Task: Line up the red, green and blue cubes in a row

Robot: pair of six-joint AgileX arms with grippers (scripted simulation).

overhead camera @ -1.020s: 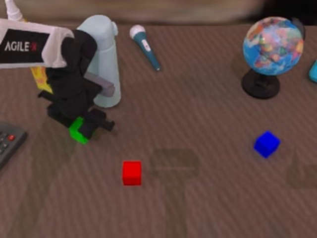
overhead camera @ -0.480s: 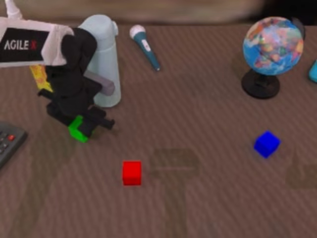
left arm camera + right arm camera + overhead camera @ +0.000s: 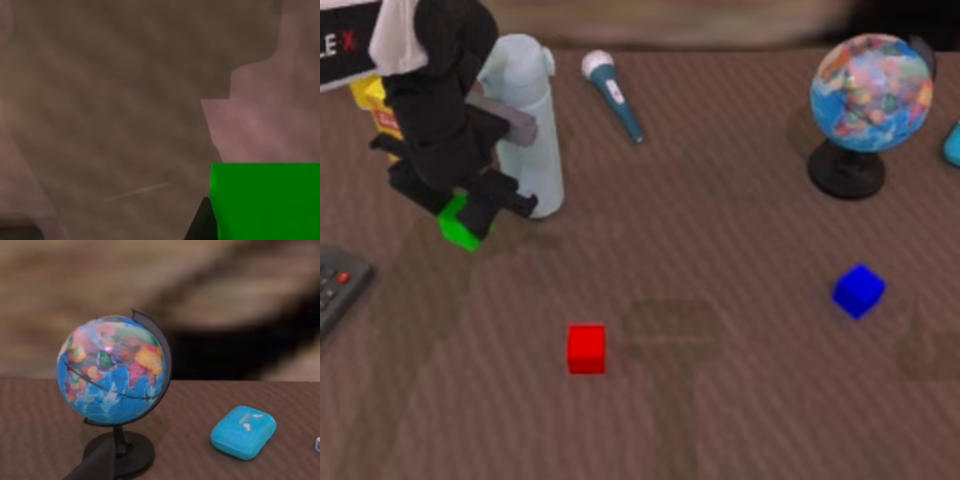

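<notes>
While lifted off table, left gripper (image 3: 463, 212) clamps green cube (image 3: 456, 221) beside bottle (image 3: 528, 120) | red cube (image 3: 586, 349) front-centre | blue cube (image 3: 859, 291) right | right arm unseen

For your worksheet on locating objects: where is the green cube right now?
In the top view the green cube is at the table's left, held in the left claw, beside the pale bottle.

Green cube (image 3: 458, 222) lifted by left hand (image 3: 465, 212)
</notes>
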